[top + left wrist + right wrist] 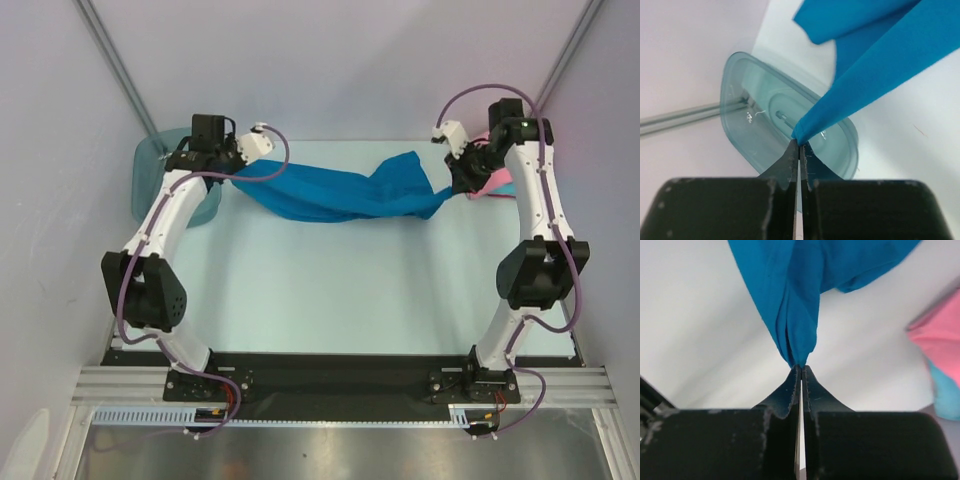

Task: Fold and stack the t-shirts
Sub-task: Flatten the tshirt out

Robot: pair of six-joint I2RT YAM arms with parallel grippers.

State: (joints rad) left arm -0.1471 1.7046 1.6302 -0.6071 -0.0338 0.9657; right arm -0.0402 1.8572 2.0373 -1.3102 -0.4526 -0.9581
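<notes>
Left gripper [799, 142] is clenched on a bunched corner of the deep blue t-shirt [875, 60], its two black fingers pressed together with the cloth pinched at their tips. It hangs near the far left corner of the tabletop [330, 290], just beside and above the translucent teal plastic bin [755, 110], which stands in that corner. The right gripper [801, 369] is likewise closed tight on another gathered fold of the same shirt, near the far right edge. In the top view the deep blue t-shirt [340, 195] stretches between the left gripper [232, 172] and the right gripper [462, 185] as a twisted, sagging band along the far part of the tabletop; whether its middle touches the surface cannot be told. A pink t-shirt [940, 335] lies folded at the far right edge, just beyond the right gripper, with a strip of the turquoise t-shirt [945, 395] touching it.
</notes>
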